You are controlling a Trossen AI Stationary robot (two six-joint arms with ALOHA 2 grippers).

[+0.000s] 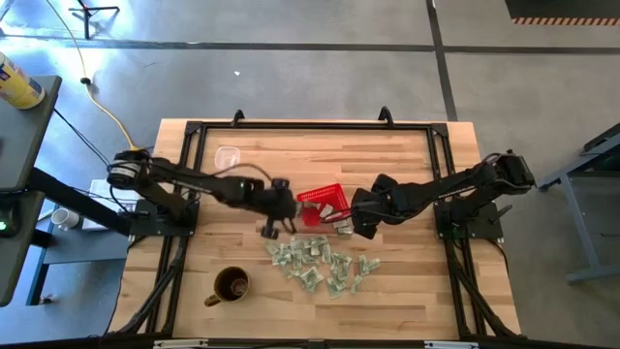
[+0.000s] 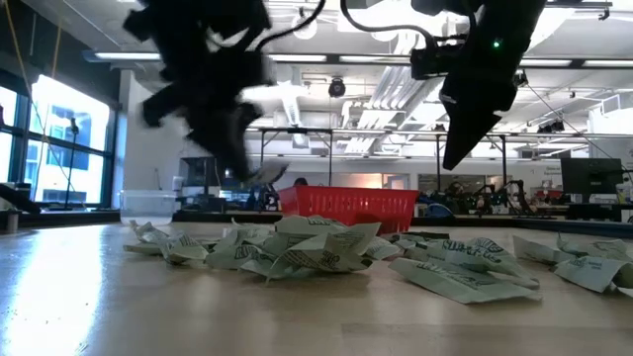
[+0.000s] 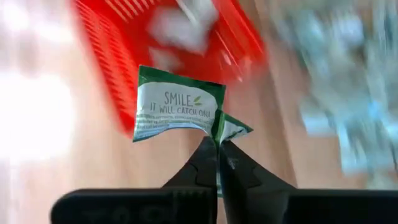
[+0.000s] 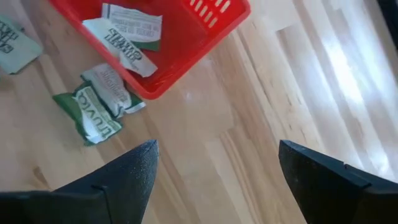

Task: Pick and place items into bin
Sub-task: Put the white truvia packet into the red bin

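Note:
The red mesh basket (image 1: 323, 204) stands mid-table with two packets (image 4: 127, 28) inside. Many pale green-and-white packets (image 1: 320, 264) lie in a heap on the wood toward the near edge, also seen in the low view (image 2: 316, 252). My left gripper (image 1: 274, 223) hovers just left of the basket, shut on one packet (image 3: 177, 109). My right gripper (image 4: 217, 168) is open and empty above bare wood at the basket's right near corner (image 1: 351, 223). Two packets lie on the table just outside the basket wall. My left gripper pinches the packet between its two fingertips (image 3: 208, 162) at a folded corner of its edge (image 3: 219, 134). The packet is lifted clear of the table and stands out beyond the fingertips, its printed white face toward the wrist camera, with the basket (image 3: 168, 56) behind it.
A brown mug (image 1: 230, 286) stands near the table's near left corner. A clear plastic cup (image 1: 227, 155) sits toward the far left. Black frame rails (image 1: 310, 124) run along the table's edges. Bare wood lies right of the basket (image 4: 280, 93).

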